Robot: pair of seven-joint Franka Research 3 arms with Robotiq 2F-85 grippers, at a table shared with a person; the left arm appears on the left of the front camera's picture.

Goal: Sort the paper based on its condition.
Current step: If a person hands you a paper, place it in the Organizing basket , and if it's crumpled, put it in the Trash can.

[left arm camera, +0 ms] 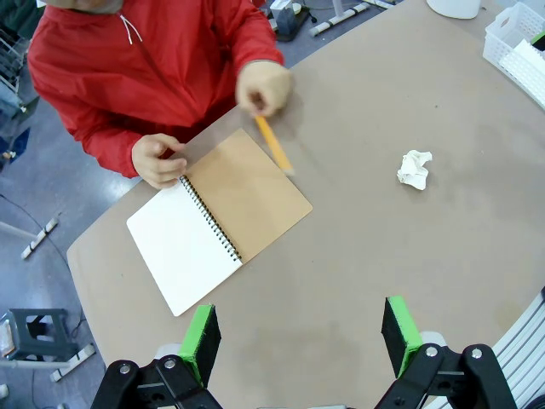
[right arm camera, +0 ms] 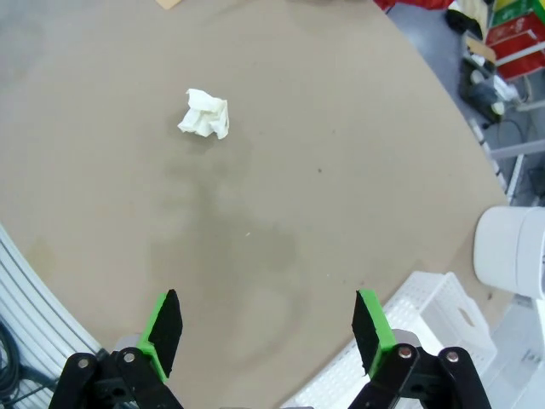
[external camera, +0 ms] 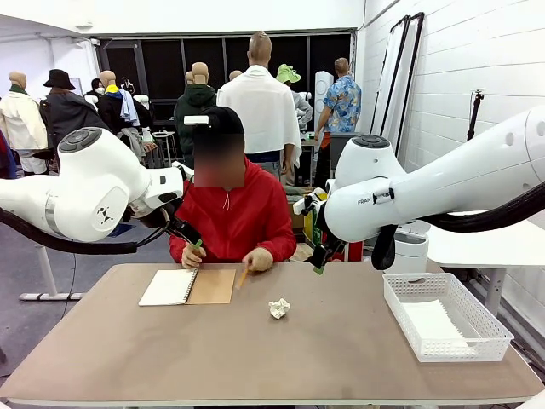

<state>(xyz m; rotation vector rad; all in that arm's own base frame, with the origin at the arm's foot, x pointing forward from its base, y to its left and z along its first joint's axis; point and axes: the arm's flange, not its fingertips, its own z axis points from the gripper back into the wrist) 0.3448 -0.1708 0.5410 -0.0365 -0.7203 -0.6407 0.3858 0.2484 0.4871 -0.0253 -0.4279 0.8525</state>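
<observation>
crumpled white paper ball [external camera: 279, 308] is lying on the brown table [external camera: 341, 362]
left gripper [left arm camera: 301, 341] and right gripper [right arm camera: 266, 328] are hovering, fingers apart; a smooth white sheet [external camera: 434, 325] is lying in the white mesh tray [external camera: 464, 349]

right tool [right arm camera: 266, 331] open | crumpled paper [right arm camera: 203, 114] on table [right arm camera: 341, 170]

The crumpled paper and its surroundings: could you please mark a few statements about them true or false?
1. The crumpled paper lies on the table, apart from the notebook. True.
2. The left gripper is shut on it. False: it is open and empty above the table.
3. The person's hand holds a pencil. True.
4. The notebook is closed. False: it lies open, a white page showing.
</observation>
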